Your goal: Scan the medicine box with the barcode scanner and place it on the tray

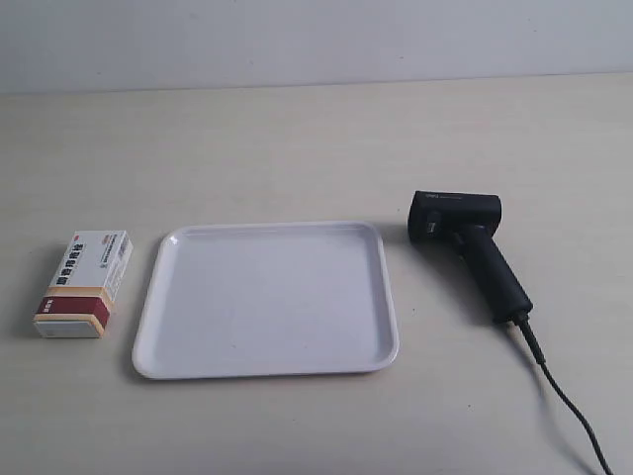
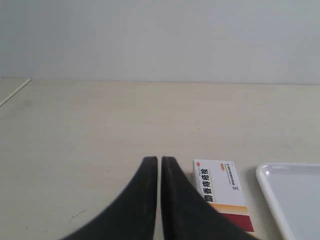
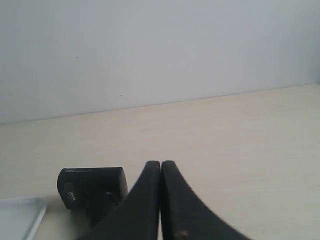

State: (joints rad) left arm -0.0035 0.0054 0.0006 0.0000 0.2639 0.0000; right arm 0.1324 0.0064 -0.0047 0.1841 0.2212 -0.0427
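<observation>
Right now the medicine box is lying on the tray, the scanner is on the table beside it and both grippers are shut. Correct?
Not quite. The medicine box lies on the table beside the tray, not on it; the exterior view shows this. The scanner is on the table, and the left gripper and right gripper are shut.

Light even, soft, bright enough throughout; no hard glare. Exterior view sharp; short soft shadows hug the tray (image 1: 148,341), medicine box (image 1: 84,282) and barcode scanner (image 1: 465,242). Faint sheen on tray floor. Wrist views: left gripper (image 2: 159,162) and right gripper (image 3: 160,165) fingers close to lens, blurred, near-black without detail. Wall behind pale, slightly grey-blue, flat
</observation>
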